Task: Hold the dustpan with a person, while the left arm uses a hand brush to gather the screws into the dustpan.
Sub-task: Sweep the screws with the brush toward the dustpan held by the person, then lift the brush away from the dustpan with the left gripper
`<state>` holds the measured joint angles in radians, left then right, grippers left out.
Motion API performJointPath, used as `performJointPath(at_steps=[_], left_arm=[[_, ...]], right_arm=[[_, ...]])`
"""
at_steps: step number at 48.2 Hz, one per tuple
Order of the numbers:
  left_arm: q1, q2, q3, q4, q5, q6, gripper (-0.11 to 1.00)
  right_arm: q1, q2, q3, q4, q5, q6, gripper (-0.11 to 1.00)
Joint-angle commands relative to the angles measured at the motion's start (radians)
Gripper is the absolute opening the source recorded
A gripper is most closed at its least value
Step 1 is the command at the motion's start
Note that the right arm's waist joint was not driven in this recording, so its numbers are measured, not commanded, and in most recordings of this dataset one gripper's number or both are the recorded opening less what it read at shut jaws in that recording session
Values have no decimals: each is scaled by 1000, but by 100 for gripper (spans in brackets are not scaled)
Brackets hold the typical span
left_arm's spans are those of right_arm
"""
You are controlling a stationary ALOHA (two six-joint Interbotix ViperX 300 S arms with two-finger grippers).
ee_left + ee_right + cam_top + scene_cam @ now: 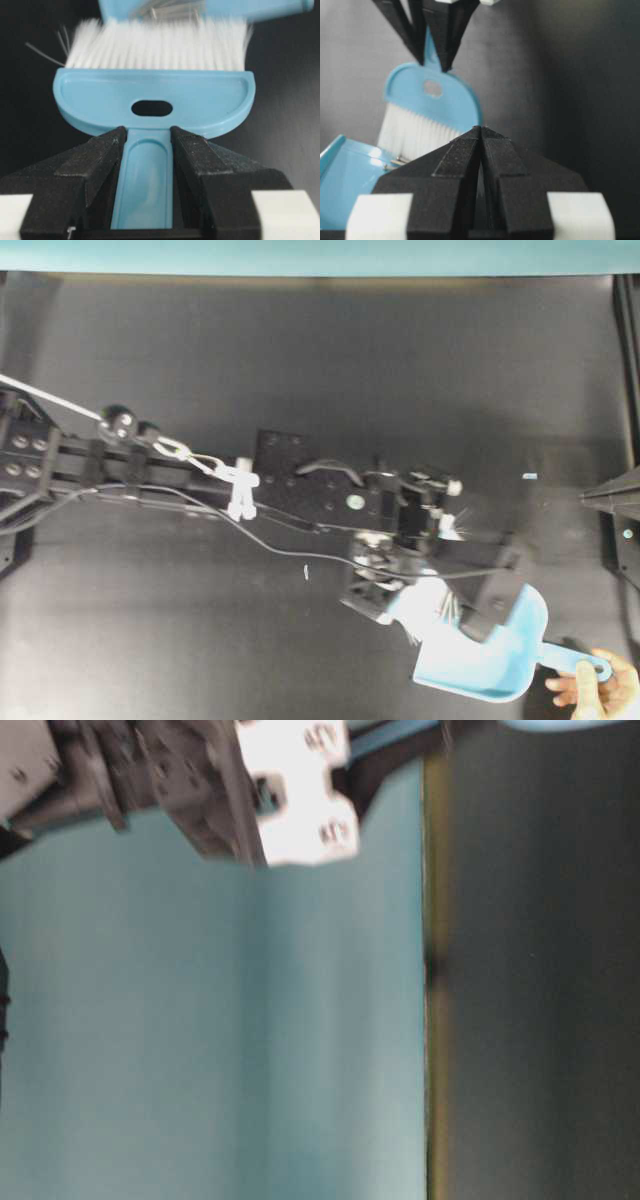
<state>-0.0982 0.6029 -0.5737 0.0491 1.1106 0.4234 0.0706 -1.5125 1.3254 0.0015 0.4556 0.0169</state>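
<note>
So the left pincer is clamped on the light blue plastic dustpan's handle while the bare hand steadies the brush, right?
Swapped. In the left wrist view the left pincer clamps the light blue white-bristled hand brush; overhead, the bare hand steadies the light blue plastic dustpan.
</note>
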Motion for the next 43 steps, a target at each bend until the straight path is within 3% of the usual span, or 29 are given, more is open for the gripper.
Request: performJointPath(at_steps=[1,9,21,34,43], left_arm=[[-15,32,-55,-2,-35,-2,30],[-21,91,-114,-2,-60,-2,30],[-21,100,-127,-2,-120,-3,30],[-21,-17,-130,-2,-170,-6,30],[-20,-118,-55,0,-152,-6,30]], right_arm=[[0,6,-6,0,-5,-5,0],[0,6,-6,0,-5,-5,0],[0,6,-8,2,-5,-5,0],[0,6,-6,0,-5,-5,0],[0,6,-6,0,-5,-5,0]])
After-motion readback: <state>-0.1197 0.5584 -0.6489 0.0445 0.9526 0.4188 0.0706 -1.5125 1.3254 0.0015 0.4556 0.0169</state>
